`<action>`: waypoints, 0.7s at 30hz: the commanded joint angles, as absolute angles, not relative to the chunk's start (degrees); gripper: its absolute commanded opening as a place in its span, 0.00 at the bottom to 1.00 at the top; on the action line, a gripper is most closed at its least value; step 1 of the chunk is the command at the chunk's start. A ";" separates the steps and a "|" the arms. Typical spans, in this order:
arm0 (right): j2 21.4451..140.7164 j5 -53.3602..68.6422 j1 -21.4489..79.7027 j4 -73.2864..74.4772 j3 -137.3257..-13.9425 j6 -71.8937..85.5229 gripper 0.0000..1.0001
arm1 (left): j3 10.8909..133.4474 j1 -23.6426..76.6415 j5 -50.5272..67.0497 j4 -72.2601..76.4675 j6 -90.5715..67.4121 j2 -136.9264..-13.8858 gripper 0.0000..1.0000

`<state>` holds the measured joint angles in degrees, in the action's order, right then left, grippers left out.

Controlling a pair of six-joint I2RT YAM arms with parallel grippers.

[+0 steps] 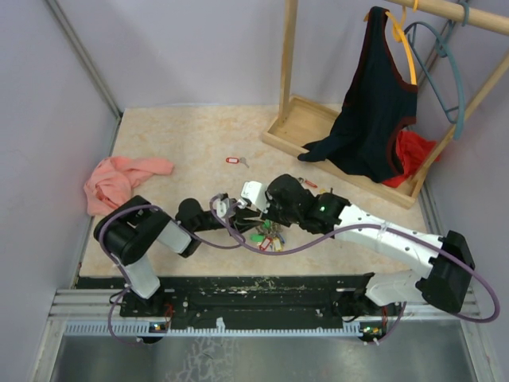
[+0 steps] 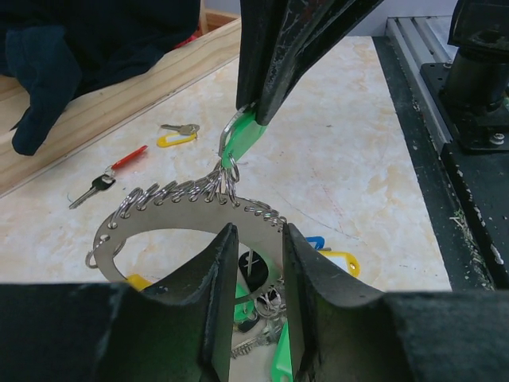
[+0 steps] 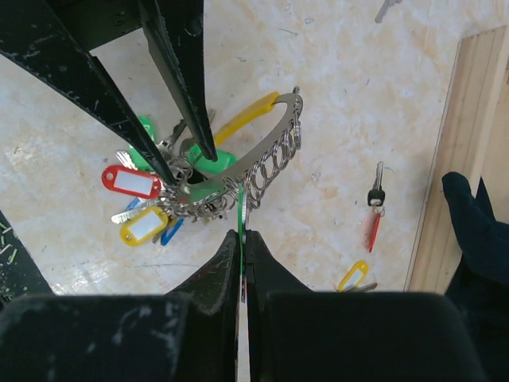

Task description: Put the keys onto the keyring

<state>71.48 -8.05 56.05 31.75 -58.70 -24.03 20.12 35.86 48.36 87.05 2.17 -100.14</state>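
The keyring (image 2: pixel 183 219) is a wide silvery band edged with small wire loops, and a bunch of coloured tagged keys (image 3: pixel 139 203) hangs from it. My left gripper (image 2: pixel 258 231) stands around the band with its jaws apart. My right gripper (image 3: pixel 242 232) is shut on a green-tagged key (image 2: pixel 242 139), whose small ring meets the band's loops. In the top view both grippers meet over the bunch (image 1: pixel 269 235) mid-table. Loose keys lie on the table: a red-tagged one (image 3: pixel 374 211), a yellow-tagged one (image 3: pixel 354 276), and a red-tagged one farther back (image 1: pixel 233 161).
A wooden rack base (image 1: pixel 294 127) stands at the back right with a dark garment (image 1: pixel 374 111), a red cloth (image 1: pixel 409 151) and a teal hanger (image 1: pixel 445 72). A pink cloth (image 1: pixel 119 181) lies at the left. A black rail (image 1: pixel 254 290) runs along the near edge.
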 commanded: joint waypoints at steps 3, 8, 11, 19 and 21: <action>72.97 -7.19 56.16 30.81 -63.47 -25.19 0.00 | 21.78 35.76 47.53 102.57 1.35 -101.34 0.35; 74.01 -6.43 56.16 30.50 -64.13 -24.46 0.00 | 22.13 36.12 45.79 102.57 1.22 -102.16 0.35; 74.18 -6.21 56.16 30.51 -64.32 -24.18 0.00 | 22.37 36.21 45.35 102.57 1.10 -102.36 0.33; 74.48 -5.32 56.55 30.24 -64.83 -23.92 0.00 | 23.26 36.80 45.10 102.57 0.62 -103.44 0.30; 74.76 -5.19 56.76 30.32 -64.98 -23.68 0.00 | 23.48 36.99 44.81 102.58 0.56 -103.66 0.29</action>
